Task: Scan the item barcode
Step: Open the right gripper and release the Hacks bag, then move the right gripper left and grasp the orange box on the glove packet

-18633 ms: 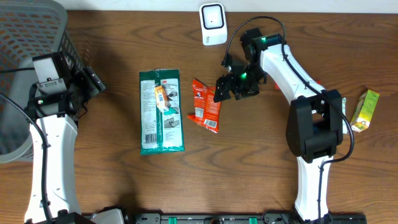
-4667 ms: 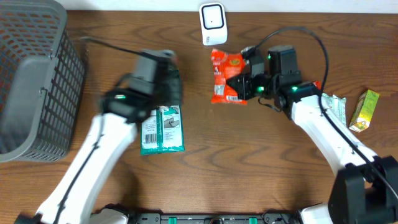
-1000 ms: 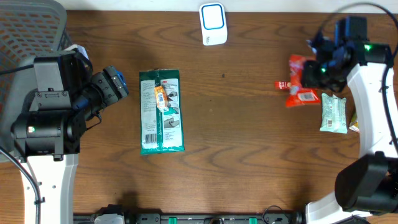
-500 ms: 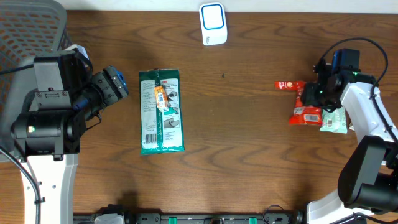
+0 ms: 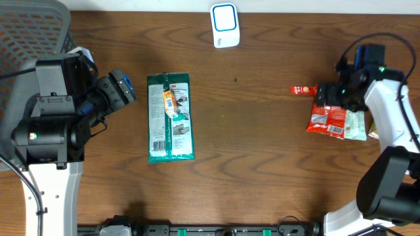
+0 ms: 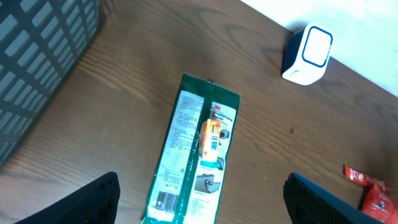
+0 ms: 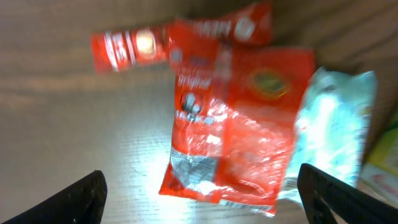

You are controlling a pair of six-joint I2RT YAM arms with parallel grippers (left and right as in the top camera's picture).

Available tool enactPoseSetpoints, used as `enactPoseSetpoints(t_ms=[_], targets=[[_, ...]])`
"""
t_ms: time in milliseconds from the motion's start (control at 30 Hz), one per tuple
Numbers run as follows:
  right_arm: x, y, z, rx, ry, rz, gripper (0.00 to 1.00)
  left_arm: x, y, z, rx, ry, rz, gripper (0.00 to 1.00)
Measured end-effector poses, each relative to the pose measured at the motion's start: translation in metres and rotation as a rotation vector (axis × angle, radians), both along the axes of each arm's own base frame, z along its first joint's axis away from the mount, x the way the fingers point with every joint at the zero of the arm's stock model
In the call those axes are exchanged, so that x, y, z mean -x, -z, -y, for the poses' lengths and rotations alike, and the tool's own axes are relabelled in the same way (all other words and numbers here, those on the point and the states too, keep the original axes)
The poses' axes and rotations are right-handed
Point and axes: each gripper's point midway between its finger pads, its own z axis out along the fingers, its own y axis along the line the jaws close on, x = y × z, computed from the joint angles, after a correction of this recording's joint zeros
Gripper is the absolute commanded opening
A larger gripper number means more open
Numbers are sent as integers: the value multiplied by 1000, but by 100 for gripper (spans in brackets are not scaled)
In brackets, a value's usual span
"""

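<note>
the long green plastic packet (image 5: 170, 118) is lying on the brown wooden surface (image 5: 262, 170), just right of the nearer left jaws, its long side pointing at the white scanner box (image 5: 224, 25). both jaws are wide open, holding nothing. a second ago the right jaws were gripping the red snack packet (image 5: 327, 121); now it is lying loose under them.
</note>
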Motion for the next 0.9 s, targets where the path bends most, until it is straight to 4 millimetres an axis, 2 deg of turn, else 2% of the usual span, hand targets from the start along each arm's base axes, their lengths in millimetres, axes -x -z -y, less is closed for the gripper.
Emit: enactPoseSetpoints(t_ms=[100, 167, 267, 367, 467, 533, 600, 800, 900], targets=[[-13, -18, -1, -18, 22, 54, 96, 0, 0, 0, 0, 0, 0, 85], [-16, -22, -9, -61, 14, 66, 98, 0, 0, 0, 0, 0, 0, 85], [-17, -25, -38, -191, -32, 76, 99, 0, 0, 0, 0, 0, 0, 86], [-23, -32, -76, -305, -112, 107, 99, 0, 0, 0, 0, 0, 0, 85], [-18, -34, -115, -375, -198, 95, 99, 0, 0, 0, 0, 0, 0, 85], [-13, -30, -138, -402, -249, 83, 85, 0, 0, 0, 0, 0, 0, 85], [-8, -24, -167, -422, -306, 73, 76, 0, 0, 0, 0, 0, 0, 85], [19, -15, -238, -377, -420, 15, 73, 0, 0, 0, 0, 0, 0, 85], [24, -24, -267, -353, -465, 36, 58, 0, 0, 0, 0, 0, 0, 85]])
